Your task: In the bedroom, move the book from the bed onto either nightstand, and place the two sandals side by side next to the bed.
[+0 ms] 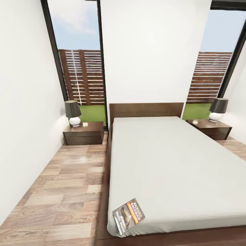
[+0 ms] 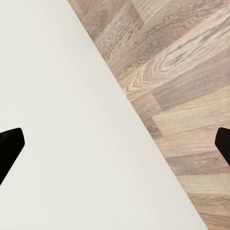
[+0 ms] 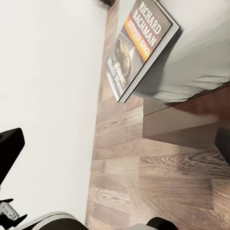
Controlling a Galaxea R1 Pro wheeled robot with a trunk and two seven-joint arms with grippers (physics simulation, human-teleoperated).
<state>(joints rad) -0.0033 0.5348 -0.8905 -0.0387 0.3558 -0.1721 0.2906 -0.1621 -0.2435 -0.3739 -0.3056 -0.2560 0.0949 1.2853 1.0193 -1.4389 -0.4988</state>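
While my head camera looks down the length of the bedroom, I see the bed (image 1: 160, 160) running away from me, its pale mattress bare except for the book (image 1: 128, 216), which lies flat at the near left corner, one corner poking just past the mattress edge. A nightstand (image 1: 83, 134) sits against the far wall to the left of the headboard, carrying a lamp (image 1: 73, 112) with a dark shade and white base. A second nightstand (image 1: 210, 128) stands on the right with its own lamp (image 1: 217, 109). Wood-plank floor (image 1: 65, 191) fills the strip between the bed and the left wall. Tall black-framed windows show a slatted fence and grass.

On my left wrist camera, the left gripper (image 2: 115, 143) has its two dark fingertips (image 2: 9, 146) at opposite edges of the picture, so the jaws are spread wide with nothing between them. Between and beyond them lie a white wall (image 2: 57, 120) and plank floor (image 2: 177, 72).

On my right wrist camera, I see both dark fingertips (image 3: 10, 146) of the right gripper at opposite edges, so its jaws are spread wide. The book (image 3: 139, 48) lies well ahead of those fingers, overhanging the mattress corner (image 3: 201, 52), cover lettering readable, with the dark bed frame (image 3: 191, 120) and floor below it.
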